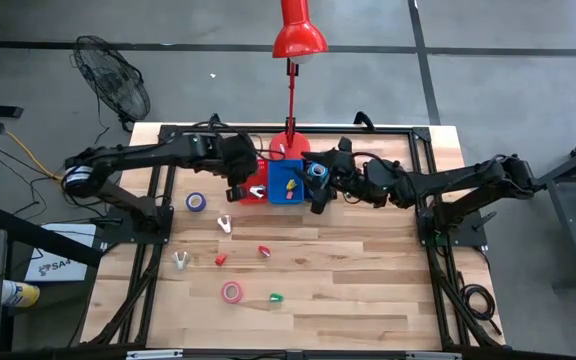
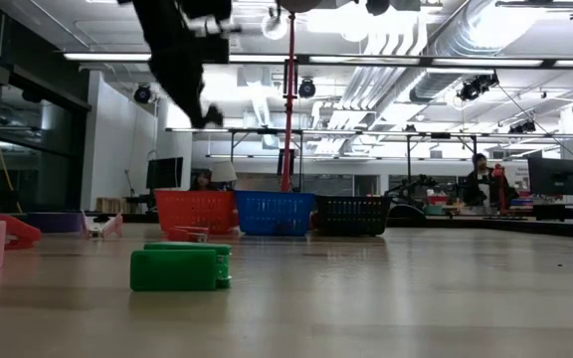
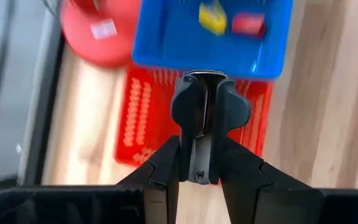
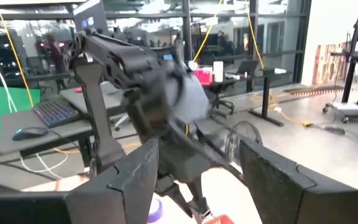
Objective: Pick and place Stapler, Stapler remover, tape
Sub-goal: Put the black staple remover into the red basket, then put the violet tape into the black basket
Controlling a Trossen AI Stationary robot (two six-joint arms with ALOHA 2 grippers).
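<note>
From above, the left gripper (image 1: pixel 250 190) hung over the red bin (image 1: pixel 255 180), the right gripper (image 1: pixel 316 190) by the blue bin (image 1: pixel 286 183); tape rolls, blue (image 1: pixel 196 202) and pink-red (image 1: pixel 231 292), lay apart on the desk (image 1: pixel 368 280).

At desk level, a green stapler (image 2: pixel 180 268) lay nearest, probably stiff and light.

The left wrist showed fingers (image 3: pixel 166 171) pinching a dark stapler remover (image 3: pixel 207 124), rigid, best held by its sides.

The right wrist showed fingers (image 4: pixel 135 177) spread, empty.

Little writing was legible.

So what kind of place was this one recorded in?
Likely a robotics lab or open workshop: exposed ceiling ducts, rows of desks with monitors, and a person working beyond the wooden table.
</note>
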